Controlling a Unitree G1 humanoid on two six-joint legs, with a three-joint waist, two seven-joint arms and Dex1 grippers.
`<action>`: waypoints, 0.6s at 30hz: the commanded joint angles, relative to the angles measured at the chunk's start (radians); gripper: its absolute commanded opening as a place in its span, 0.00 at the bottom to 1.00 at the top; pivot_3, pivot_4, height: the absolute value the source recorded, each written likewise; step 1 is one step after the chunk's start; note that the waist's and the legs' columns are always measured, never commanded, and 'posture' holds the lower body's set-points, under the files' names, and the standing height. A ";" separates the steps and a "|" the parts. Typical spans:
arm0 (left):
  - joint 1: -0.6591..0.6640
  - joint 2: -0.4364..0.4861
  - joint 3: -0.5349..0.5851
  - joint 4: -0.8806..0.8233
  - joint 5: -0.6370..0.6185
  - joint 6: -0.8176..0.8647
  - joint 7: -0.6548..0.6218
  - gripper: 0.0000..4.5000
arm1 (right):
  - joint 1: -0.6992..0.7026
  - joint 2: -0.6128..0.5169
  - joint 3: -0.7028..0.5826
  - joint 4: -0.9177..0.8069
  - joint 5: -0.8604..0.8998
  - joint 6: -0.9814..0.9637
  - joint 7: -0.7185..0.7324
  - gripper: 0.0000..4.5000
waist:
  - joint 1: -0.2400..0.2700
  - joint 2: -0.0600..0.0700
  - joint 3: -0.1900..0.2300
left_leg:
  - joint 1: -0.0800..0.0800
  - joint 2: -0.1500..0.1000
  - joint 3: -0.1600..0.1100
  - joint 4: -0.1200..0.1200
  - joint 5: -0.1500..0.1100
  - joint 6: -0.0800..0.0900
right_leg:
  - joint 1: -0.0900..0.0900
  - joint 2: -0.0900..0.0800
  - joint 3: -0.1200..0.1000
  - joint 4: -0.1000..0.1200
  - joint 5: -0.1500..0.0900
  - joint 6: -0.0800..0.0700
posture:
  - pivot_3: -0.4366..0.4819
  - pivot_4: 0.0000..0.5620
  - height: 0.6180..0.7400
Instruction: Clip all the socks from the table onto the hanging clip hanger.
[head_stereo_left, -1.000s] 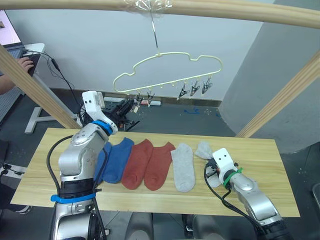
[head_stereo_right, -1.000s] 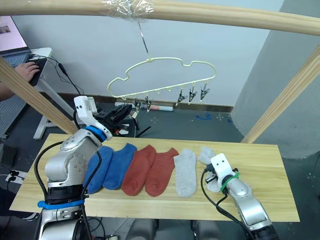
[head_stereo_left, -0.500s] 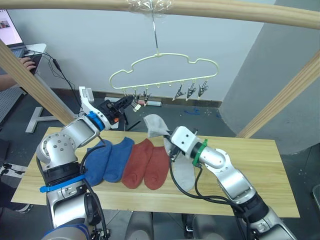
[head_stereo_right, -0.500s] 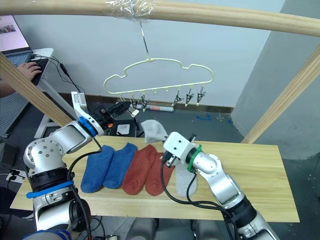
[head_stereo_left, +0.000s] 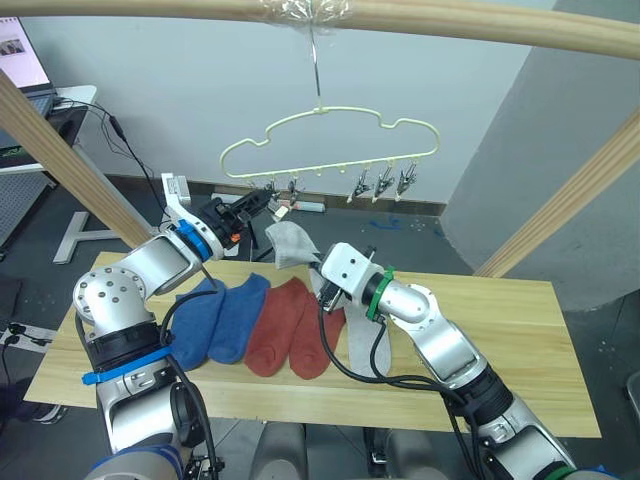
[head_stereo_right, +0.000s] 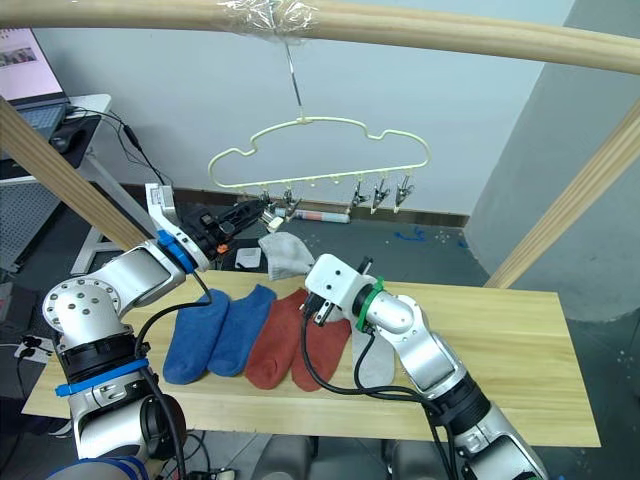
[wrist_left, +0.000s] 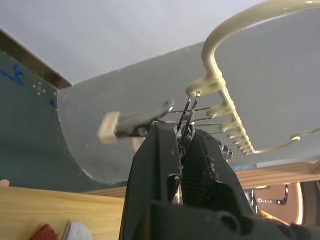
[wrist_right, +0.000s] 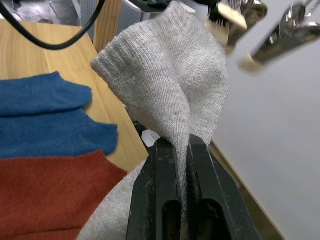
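Note:
The pale-yellow clip hanger (head_stereo_left: 330, 140) hangs by its hook from the rail, with dark clips in a row under it. My left gripper (head_stereo_left: 262, 200) is raised to the leftmost clips and is shut on one metal clip (wrist_left: 187, 112). My right gripper (wrist_right: 182, 142) is shut on a light grey sock (head_stereo_left: 288, 243), held in the air just below and right of that clip. On the table (head_stereo_left: 520, 330) lie two blue socks (head_stereo_left: 215, 315), two rust-red socks (head_stereo_left: 295, 325) and another grey sock (head_stereo_left: 368, 345), partly hidden by my right arm.
A round wooden rail (head_stereo_left: 450, 15) crosses the top, with slanted posts at the left (head_stereo_left: 60, 150) and right (head_stereo_left: 570, 200). A desk with a laptop (head_stereo_left: 25, 60) and cables stands at the far left. Three more clips (head_stereo_left: 380, 183) hang towards the hanger's right end.
My right gripper has carried the grey sock a little left, closer to the leftmost clips. The left gripper has stayed at the clip. The person's hand at the far left is gone.

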 joint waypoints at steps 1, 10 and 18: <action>0.005 0.012 -0.005 -0.039 -0.036 0.000 -0.005 0.03 | -0.025 0.007 -0.024 -0.021 0.000 -0.021 0.000 0.00 | 0.002 0.000 0.000 | 0.000 0.000 0.000 0.000 0.000 0.000 | 0.000 0.000 0.000 0.000 0.000 0.000 | 0.74 0.39 1.00; 0.018 0.021 -0.022 -0.069 -0.025 -0.026 -0.038 0.03 | -0.038 0.014 -0.021 -0.024 -0.001 -0.019 0.007 0.00 | 0.004 0.000 0.000 | 0.000 0.000 0.000 0.000 0.000 0.000 | 0.000 0.000 0.000 0.000 0.000 0.000 | 0.74 0.39 1.00; 0.053 0.058 -0.038 -0.101 -0.012 -0.052 -0.091 0.51 | -0.032 0.048 -0.021 -0.026 0.038 -0.005 0.027 0.00 | 0.004 0.000 0.000 | 0.000 0.000 0.000 0.000 0.000 0.000 | 0.000 0.000 0.000 0.000 0.000 0.000 | 0.75 0.39 1.00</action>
